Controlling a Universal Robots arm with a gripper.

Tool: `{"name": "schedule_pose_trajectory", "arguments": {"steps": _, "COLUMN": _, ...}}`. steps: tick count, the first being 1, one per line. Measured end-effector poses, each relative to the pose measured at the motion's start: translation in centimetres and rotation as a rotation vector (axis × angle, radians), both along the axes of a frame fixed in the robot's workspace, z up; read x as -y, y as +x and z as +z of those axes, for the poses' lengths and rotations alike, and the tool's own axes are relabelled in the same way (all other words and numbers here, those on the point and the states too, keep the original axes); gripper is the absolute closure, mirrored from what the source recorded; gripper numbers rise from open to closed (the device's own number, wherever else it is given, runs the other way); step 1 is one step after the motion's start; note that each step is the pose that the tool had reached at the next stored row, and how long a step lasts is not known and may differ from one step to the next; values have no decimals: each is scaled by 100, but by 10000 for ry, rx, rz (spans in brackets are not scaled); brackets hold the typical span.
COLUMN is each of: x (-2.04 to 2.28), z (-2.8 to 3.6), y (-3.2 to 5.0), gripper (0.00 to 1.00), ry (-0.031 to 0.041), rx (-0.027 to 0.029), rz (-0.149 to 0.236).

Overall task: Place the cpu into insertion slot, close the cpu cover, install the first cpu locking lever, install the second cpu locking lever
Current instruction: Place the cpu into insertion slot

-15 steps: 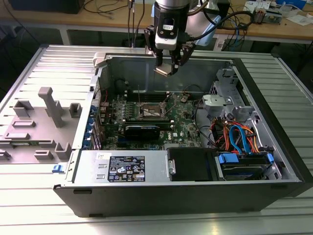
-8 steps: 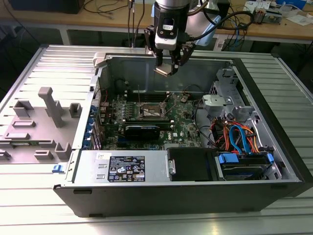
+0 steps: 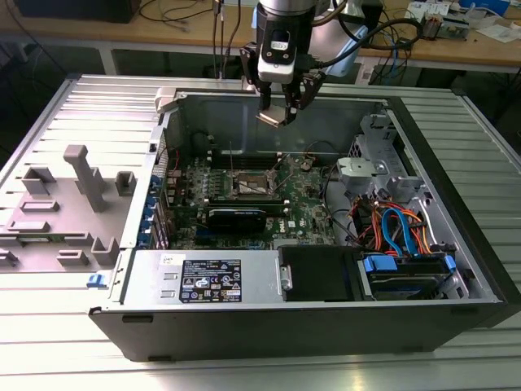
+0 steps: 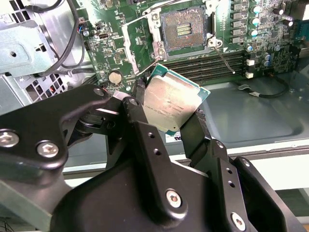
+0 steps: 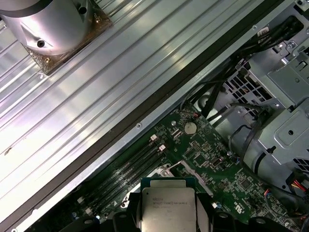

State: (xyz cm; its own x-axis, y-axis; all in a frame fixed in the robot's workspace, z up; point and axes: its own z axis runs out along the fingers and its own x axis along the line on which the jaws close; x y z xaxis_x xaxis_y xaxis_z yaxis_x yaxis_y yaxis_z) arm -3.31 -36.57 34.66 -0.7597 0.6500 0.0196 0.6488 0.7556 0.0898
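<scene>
One chip is in my grasp: in the second wrist view the gripper [image 4: 169, 113] is clamped on two opposite edges of the cpu [image 4: 171, 104], which hangs tilted. In the exterior view it sits at the upper middle of the frame, above the open case [image 3: 326, 318]. The insertion slot [image 3: 250, 184] lies lower, near the centre and slightly toward the exterior view's left, well apart, its contact field uncovered.

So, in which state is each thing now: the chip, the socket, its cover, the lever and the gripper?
cpu: clamped between the jaws, above the motherboard, not seated.
insertion slot: empty, contacts exposed.
cpu cover: swung open.
locking lever: released, not latched.
gripper: shut on the cpu.
</scene>
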Motion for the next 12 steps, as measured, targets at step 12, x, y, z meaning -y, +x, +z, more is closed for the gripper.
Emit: {"name": "schedule_pose_trajectory", "arguments": {"steps": 12, "x": 0, "z": -3, "y": 0, "gripper": 46, "ry": 1, "rx": 0, "rz": -973}}
